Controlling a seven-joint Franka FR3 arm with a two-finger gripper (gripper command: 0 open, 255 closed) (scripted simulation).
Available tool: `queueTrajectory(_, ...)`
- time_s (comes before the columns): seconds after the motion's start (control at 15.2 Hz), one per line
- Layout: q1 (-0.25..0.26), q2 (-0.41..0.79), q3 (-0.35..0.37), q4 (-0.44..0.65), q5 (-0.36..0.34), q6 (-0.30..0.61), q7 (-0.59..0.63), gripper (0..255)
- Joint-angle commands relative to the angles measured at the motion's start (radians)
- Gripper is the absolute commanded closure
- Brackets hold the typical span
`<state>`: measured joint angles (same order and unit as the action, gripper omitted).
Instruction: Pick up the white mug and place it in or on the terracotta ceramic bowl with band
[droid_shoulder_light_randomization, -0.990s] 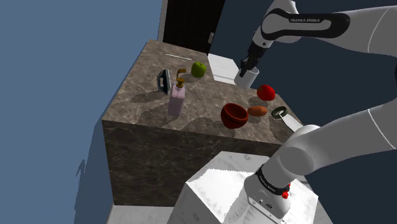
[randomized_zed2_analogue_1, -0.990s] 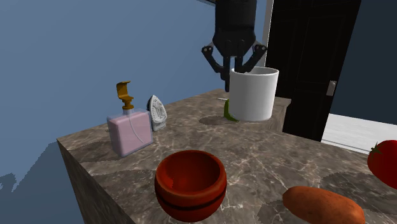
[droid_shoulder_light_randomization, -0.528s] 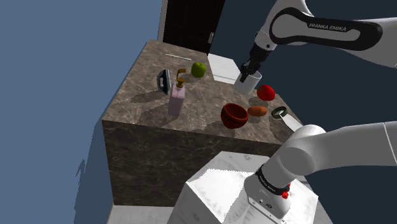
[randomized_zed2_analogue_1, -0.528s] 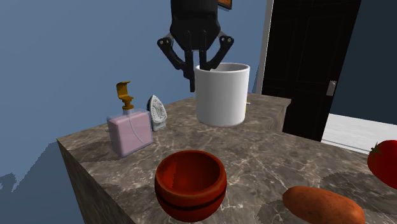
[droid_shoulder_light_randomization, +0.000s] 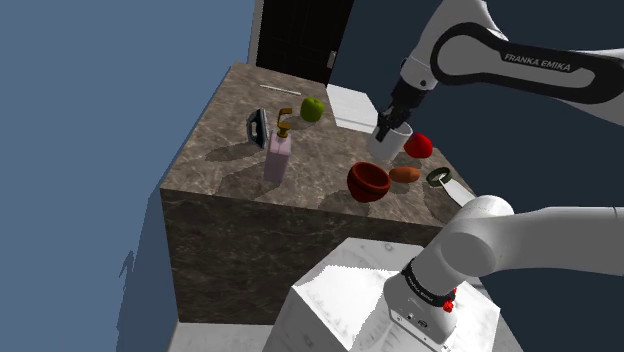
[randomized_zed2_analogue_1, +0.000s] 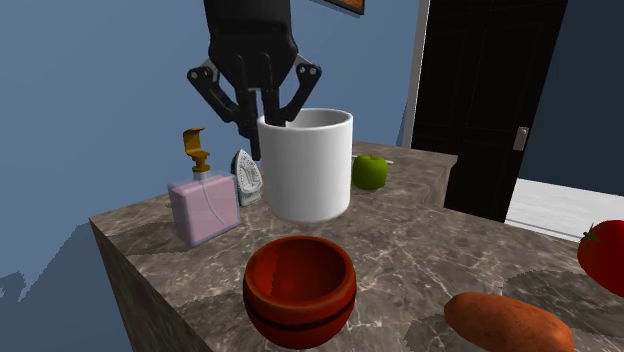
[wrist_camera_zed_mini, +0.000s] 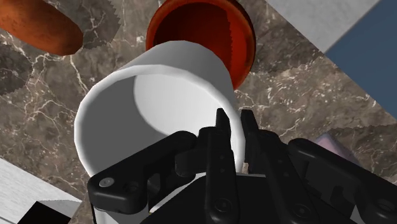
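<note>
My black gripper is shut on the rim of a plain white mug, one finger inside and one outside the wall. The mug hangs upright in the air, off the marble counter. In the second exterior view it sits just above and behind the terracotta-red bowl. From the wrist, the mug overlaps the near part of the bowl, clasped at the gripper. In the shoulder view the gripper holds the mug a little beyond the bowl.
On the marble counter stand a pink soap dispenser, a small iron and a green apple. A sweet potato and a red tomato lie beside the bowl. A dark ring sits near the counter's edge.
The gripper has carried the mug from the back of the counter toward the bowl, leftward and nearer in the second exterior view. The apple behind it has come into sight.
</note>
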<state>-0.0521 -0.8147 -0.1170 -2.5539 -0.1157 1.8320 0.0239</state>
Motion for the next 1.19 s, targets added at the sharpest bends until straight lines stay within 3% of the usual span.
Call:
queueTrajectory(0.0,-0.001,-0.001,-0.001,-0.027,-0.002,0.026,0.003,255)
queueTrajectory(0.79,-0.008,0.019,-0.016,-0.187,-0.018,0.206,0.009,255)
queueTrajectory(1.12,-0.008,0.019,-0.016,-0.187,-0.018,0.206,0.009,255)
